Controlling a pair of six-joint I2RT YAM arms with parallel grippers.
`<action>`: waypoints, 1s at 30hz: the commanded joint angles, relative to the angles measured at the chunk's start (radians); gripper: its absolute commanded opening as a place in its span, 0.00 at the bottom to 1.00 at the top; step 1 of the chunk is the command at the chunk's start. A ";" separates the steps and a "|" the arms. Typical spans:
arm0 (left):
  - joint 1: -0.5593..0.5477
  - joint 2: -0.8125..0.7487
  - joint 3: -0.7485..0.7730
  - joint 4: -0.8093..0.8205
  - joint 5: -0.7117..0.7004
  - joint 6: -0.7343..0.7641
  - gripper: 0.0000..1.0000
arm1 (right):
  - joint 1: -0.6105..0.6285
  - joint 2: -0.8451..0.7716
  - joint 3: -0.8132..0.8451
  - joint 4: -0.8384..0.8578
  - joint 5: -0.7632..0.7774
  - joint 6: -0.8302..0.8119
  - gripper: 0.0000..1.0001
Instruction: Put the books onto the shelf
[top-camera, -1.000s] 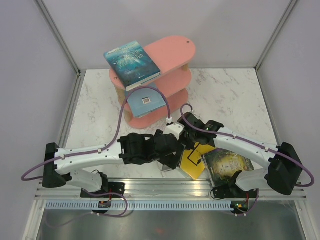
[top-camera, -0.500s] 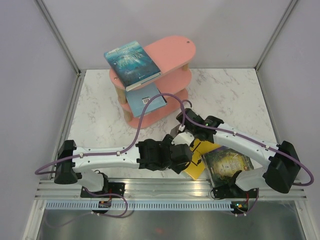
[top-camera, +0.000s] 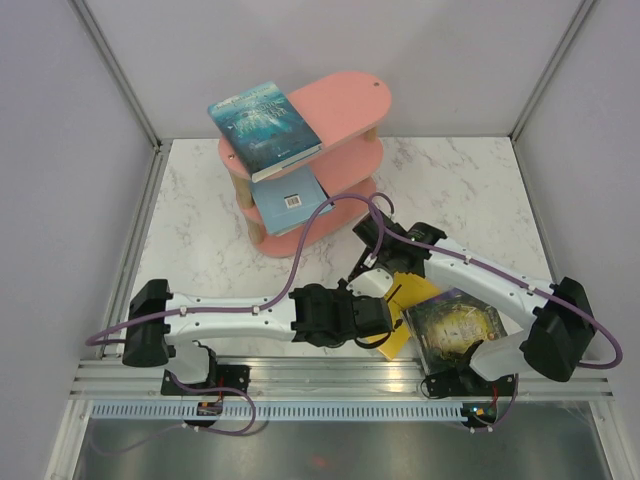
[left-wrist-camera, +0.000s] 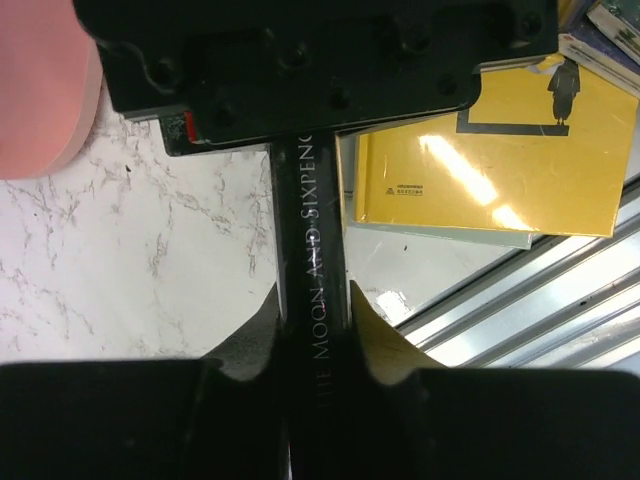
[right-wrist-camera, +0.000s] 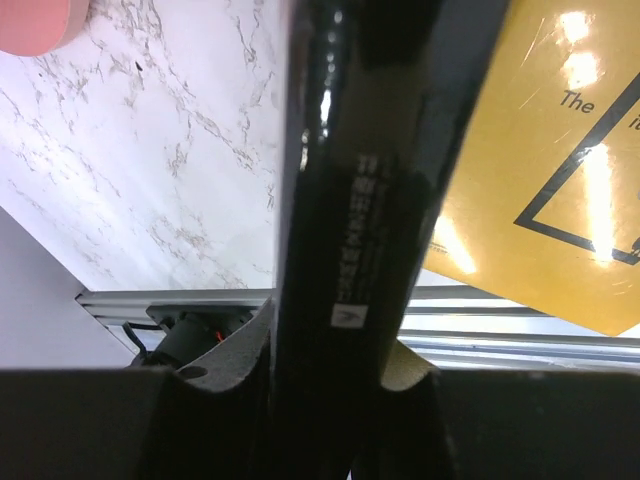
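Note:
A black book (left-wrist-camera: 312, 250) stands on edge above the table, held from both ends. My left gripper (left-wrist-camera: 313, 300) is shut on its spine, and my right gripper (right-wrist-camera: 330, 350) is shut on the same black book (right-wrist-camera: 350, 200) from the other side. The two grippers meet near the front middle, the left gripper (top-camera: 378, 318) just in front of the right gripper (top-camera: 372, 285). A yellow book (top-camera: 410, 295) lies flat beneath them, and a green-gold book (top-camera: 455, 325) beside it. The pink shelf (top-camera: 345, 105) carries a teal book (top-camera: 264, 127) on top and a pale blue book (top-camera: 292, 198) on its middle tier.
The metal rail (top-camera: 330, 375) runs along the front edge just in front of the yellow book (left-wrist-camera: 490, 160). White enclosure walls stand on the left, right and back. Bare marble table (top-camera: 200, 240) lies left of the shelf and another stretch at the back right.
My left arm has swung right, towards the front middle, and its jaws have closed on the black book's spine. The right arm has shifted slightly, still gripping that book.

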 joint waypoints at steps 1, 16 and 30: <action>0.009 0.006 0.036 0.051 0.012 0.039 0.02 | 0.046 -0.058 0.088 0.074 -0.165 -0.120 0.00; 0.012 -0.196 0.047 0.028 0.120 -0.081 0.02 | -0.105 -0.263 0.136 -0.114 0.129 -0.109 0.88; 0.295 -0.321 0.392 0.114 0.369 -0.126 0.02 | -0.128 -0.568 0.073 0.131 0.249 -0.072 0.98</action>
